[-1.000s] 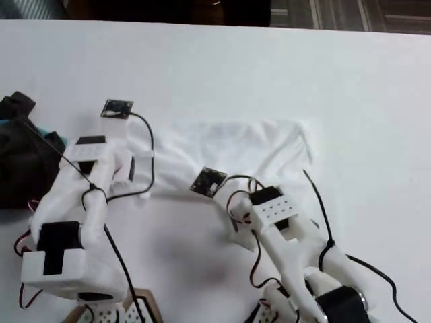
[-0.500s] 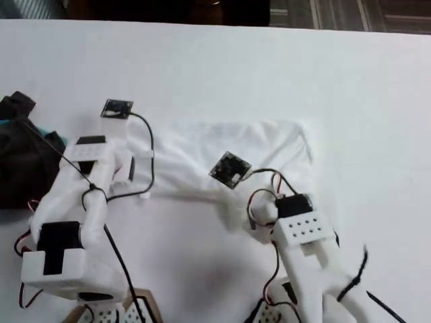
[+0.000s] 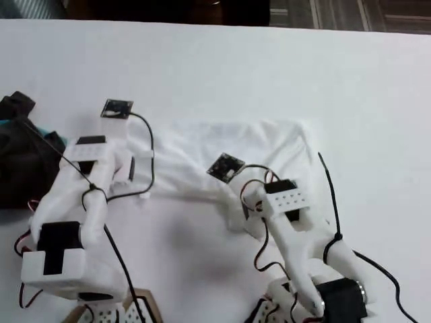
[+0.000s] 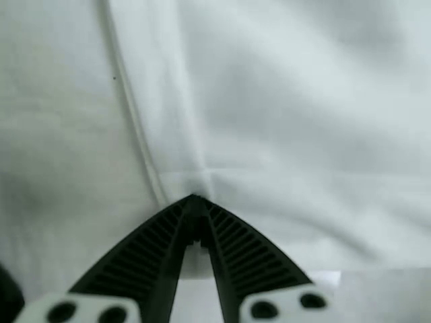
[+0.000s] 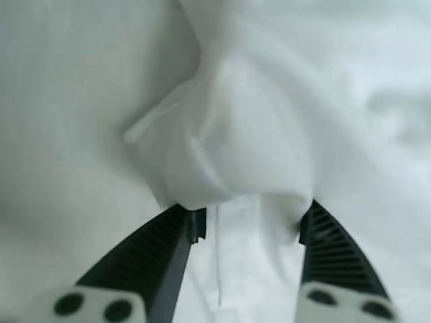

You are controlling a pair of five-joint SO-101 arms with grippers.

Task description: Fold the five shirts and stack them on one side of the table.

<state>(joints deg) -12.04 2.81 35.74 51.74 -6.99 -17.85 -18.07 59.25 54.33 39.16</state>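
A white shirt (image 3: pixel 256 145) is lying spread on the white worktop (image 3: pixel 215 60), partly folded, and both arms are sitting at its near edge. The left gripper (image 4: pixel 195 205) is resting with its dark ribbed jaws pressed together, and their tips are pinching the shirt just where a long crease is meeting a stitched hem; shirt cloth is stretching away ahead of the tips and to both sides of them. In the high view the left arm (image 3: pixel 74 195) is standing over one end of the shirt, and a heap of dark clothing (image 3: pixel 20 161) with a bit of teal showing is lying on the worktop close to the gripper, out beyond the arm on the side away from the shirt. The right gripper (image 5: pixel 249 219) is sitting with its jaws spread apart, and a bunched fold of the shirt is lying between them, its rounded edge bulging forward past the tips while flatter cloth is running back under the gripper. One finger (image 5: pixel 178 232) is touching the side of that fold, and the cloth is crowding against the other as well. In the high view the right arm (image 3: pixel 289 222) is leaning in over the near hem of the shirt, towards its other end.
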